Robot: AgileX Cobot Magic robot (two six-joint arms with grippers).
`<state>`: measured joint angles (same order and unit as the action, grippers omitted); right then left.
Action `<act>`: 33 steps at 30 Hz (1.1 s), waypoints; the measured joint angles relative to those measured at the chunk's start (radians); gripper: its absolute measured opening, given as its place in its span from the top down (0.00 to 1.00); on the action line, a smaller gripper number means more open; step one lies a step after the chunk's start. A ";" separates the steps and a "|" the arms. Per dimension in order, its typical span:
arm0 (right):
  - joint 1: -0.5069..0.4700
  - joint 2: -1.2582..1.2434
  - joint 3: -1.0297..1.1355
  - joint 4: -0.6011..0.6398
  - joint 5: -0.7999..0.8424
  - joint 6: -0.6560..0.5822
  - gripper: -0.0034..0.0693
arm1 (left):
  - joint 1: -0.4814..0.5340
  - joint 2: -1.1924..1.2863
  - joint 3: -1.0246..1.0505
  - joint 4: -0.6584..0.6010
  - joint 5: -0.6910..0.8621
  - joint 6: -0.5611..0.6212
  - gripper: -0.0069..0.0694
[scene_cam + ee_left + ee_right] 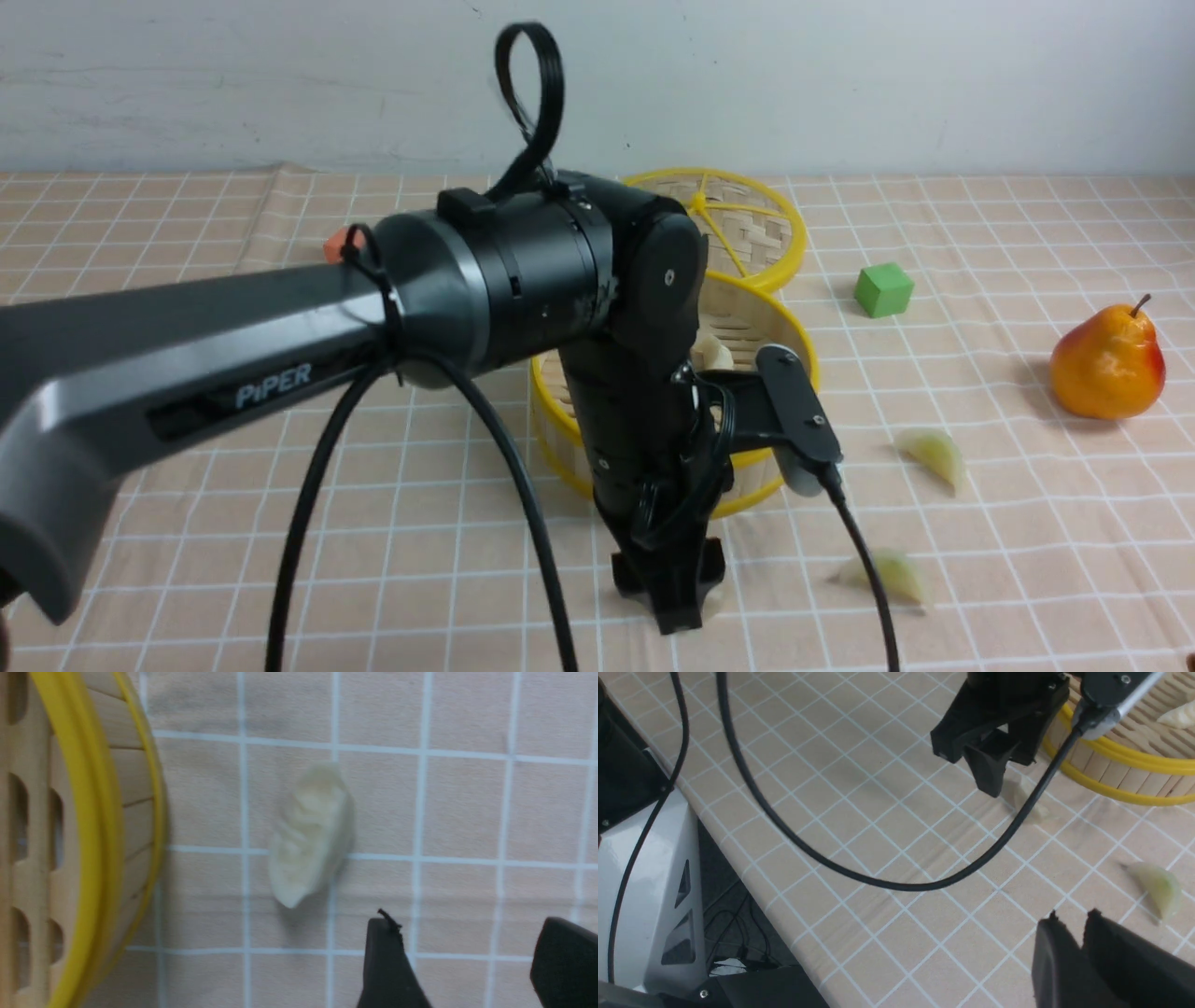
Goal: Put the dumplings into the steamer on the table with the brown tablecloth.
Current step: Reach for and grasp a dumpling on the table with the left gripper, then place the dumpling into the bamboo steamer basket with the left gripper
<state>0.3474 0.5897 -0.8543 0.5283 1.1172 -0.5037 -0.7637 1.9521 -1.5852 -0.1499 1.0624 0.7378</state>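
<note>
Brown tablecloth (1027,560): gridded, lightly creased.
White dumpling (310,835): on cloth near steamer (93,812), outside it.
Left gripper (469,933): jaws wide, empty, beside dumpling.
Handling: likely light, soft, slippery; pinch across belly.

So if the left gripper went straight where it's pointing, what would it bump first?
Probably the brown tablecloth, just beside the white dumpling. The left gripper points down, jaws open, the dumpling off to one side; depth is unclear.
</note>
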 joint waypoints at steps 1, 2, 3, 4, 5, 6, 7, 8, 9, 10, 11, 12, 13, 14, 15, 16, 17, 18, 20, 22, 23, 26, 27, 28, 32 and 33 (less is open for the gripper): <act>0.007 0.000 0.000 -0.010 0.001 0.000 0.82 | 0.001 0.014 0.000 0.016 -0.030 0.000 0.38; 0.009 0.000 0.000 -0.014 0.004 0.000 0.82 | 0.001 0.022 0.000 0.022 -0.048 0.000 0.38; 0.010 0.000 0.000 -0.019 0.005 0.000 0.82 | 0.001 0.034 0.000 0.027 -0.062 0.000 0.38; 0.012 0.000 0.000 -0.024 0.007 0.000 0.82 | 0.001 0.049 0.000 0.028 -0.082 0.000 0.38; 0.012 0.000 0.000 -0.028 0.007 0.000 0.82 | 0.001 0.060 0.000 0.028 -0.088 0.000 0.38; 0.013 0.000 0.000 -0.032 0.008 0.000 0.81 | 0.001 0.075 0.000 0.028 -0.096 0.000 0.38; 0.014 0.000 0.000 -0.034 0.008 0.000 0.81 | 0.001 0.082 0.000 0.028 -0.097 0.000 0.38; 0.014 0.000 0.000 -0.040 0.010 0.000 0.81 | 0.001 0.106 0.000 0.028 -0.104 0.002 0.38; 0.014 0.000 0.000 -0.042 0.011 0.000 0.81 | 0.001 0.126 0.000 0.028 -0.112 0.006 0.38; 0.014 0.000 0.000 -0.042 0.011 0.000 0.81 | 0.001 0.143 0.000 0.028 -0.119 0.012 0.38; 0.014 0.000 0.000 -0.042 0.011 0.000 0.81 | 0.001 0.156 0.000 0.028 -0.125 0.016 0.38; 0.014 0.000 0.000 -0.043 0.011 0.000 0.81 | 0.001 0.169 0.000 0.029 -0.133 0.021 0.38; 0.014 0.000 0.000 -0.044 0.011 0.000 0.80 | 0.001 0.173 0.000 0.028 -0.151 0.023 0.39; 0.014 0.000 0.000 -0.047 0.011 0.000 0.80 | 0.001 0.174 -0.001 0.027 -0.153 0.023 0.39; 0.014 0.000 0.000 -0.048 0.011 0.000 0.80 | 0.001 0.176 -0.003 0.025 -0.153 0.023 0.40; 0.014 -0.001 0.000 -0.049 0.011 0.000 0.80 | 0.001 0.176 -0.003 0.024 -0.152 0.023 0.41; 0.014 -0.001 0.000 -0.052 0.012 0.000 0.80 | 0.001 0.176 -0.004 0.022 -0.153 0.023 0.43; 0.014 -0.001 0.000 -0.053 0.012 0.000 0.80 | 0.001 0.177 -0.006 0.021 -0.153 0.023 0.46; 0.014 -0.001 0.000 -0.056 0.012 0.000 0.80 | 0.001 0.179 -0.012 0.017 -0.142 0.023 0.53; 0.014 -0.001 0.000 -0.056 0.012 0.000 0.79 | 0.001 0.183 -0.026 0.006 -0.117 0.021 0.55; 0.014 -0.001 0.000 -0.056 0.012 0.000 0.79 | 0.001 0.184 -0.032 -0.005 -0.101 0.016 0.55; 0.014 -0.001 0.000 -0.056 0.012 0.000 0.79 | 0.001 0.188 -0.059 -0.029 -0.031 -0.012 0.55; 0.014 -0.001 0.000 -0.056 0.012 0.000 0.79 | 0.001 0.188 -0.073 -0.035 -0.007 -0.027 0.55; 0.014 -0.001 0.000 -0.056 0.012 0.000 0.79 | 0.001 0.188 -0.091 -0.037 0.004 -0.036 0.55; 0.014 -0.001 0.000 -0.058 0.012 0.000 0.79 | 0.001 0.159 -0.167 -0.039 0.050 -0.082 0.56; 0.014 -0.001 0.000 -0.058 0.012 0.000 0.79 | 0.001 0.156 -0.172 -0.039 0.053 -0.085 0.56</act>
<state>0.3618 0.5885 -0.8543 0.4704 1.1297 -0.5037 -0.7628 2.1085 -1.7572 -0.1887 1.1157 0.6530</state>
